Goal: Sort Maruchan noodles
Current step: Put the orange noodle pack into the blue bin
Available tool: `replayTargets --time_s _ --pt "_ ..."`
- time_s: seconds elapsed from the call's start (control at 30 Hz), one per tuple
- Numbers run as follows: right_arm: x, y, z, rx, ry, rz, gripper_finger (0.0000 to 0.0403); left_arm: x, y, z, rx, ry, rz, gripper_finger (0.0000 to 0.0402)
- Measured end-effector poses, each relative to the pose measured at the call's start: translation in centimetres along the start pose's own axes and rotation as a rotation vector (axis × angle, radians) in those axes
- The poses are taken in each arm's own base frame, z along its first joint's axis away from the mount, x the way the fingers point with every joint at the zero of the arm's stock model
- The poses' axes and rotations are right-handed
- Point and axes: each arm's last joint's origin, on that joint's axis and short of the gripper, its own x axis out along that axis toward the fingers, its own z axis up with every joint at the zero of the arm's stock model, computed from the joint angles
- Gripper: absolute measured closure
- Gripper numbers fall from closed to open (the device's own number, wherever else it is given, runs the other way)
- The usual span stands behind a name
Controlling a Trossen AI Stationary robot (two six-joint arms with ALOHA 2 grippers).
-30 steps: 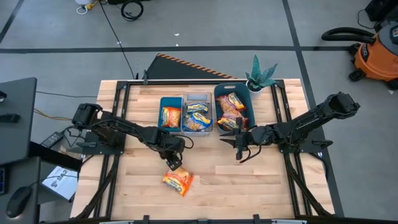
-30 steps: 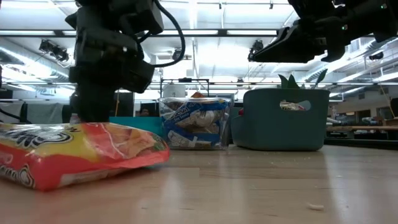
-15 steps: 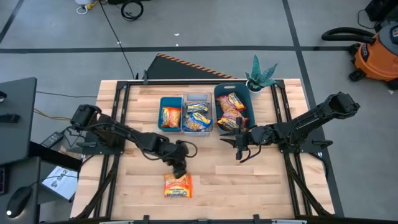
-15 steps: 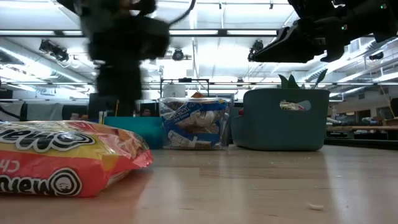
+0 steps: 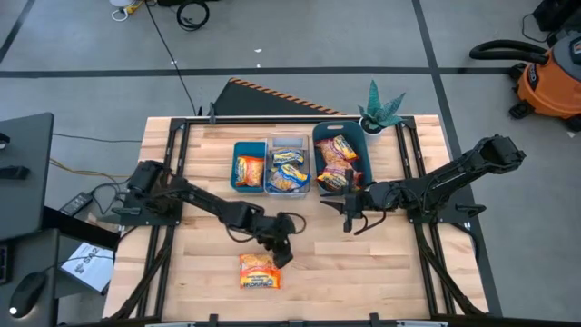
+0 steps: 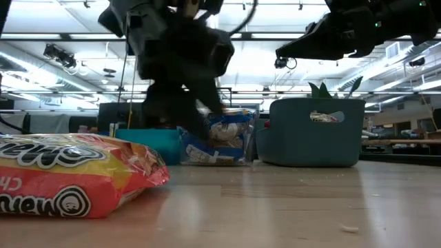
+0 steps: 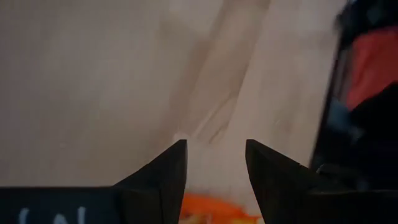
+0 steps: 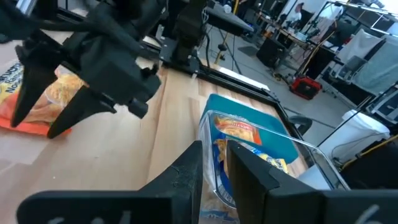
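One orange-and-red noodle packet (image 5: 260,271) lies flat on the table near its near edge; it fills the low view's left (image 6: 76,182). My left gripper (image 5: 283,250) hangs open just right of and beyond it, above bare wood (image 7: 214,158), with an orange sliver of the packet (image 7: 211,214) showing between its fingers. My right gripper (image 5: 349,216) hovers in front of the bins, its fingers a narrow gap apart (image 8: 214,152) and holding nothing. More packets lie in the small teal bin (image 5: 248,169), the clear bin (image 5: 289,169) and the larger teal bin (image 5: 340,156).
The three bins stand side by side at the table's far middle, with a small potted plant (image 5: 381,111) at the far right corner. Bare wood lies to the left and right of the loose packet. The clear bin (image 6: 217,138) and the larger teal bin (image 6: 313,131) stand behind it.
My left gripper has moved from over the packet's far corner toward the table's right and slightly nearer. The packet, which lay askew, has turned square and settled flat a little closer to the near edge. My right arm has barely moved.
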Motion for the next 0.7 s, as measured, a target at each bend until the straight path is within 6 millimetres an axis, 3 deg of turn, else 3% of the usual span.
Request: replayTargets --time_s 0.37,0.57,0.7 --pt "0.0 0.0 -0.2 -0.023 0.008 0.024 0.0324 1.2 -0.2 0.3 0.072 0.295 0.204 0.0232" --pt "0.0 0.1 -0.4 -0.035 0.034 0.031 0.0324 0.0 1.8 0.4 -0.044 0.481 0.269 0.0232" --pt "0.1 -0.1 -0.5 -0.032 0.039 0.025 0.0324 -0.7 2.2 1.3 -0.045 0.52 0.259 0.0232"
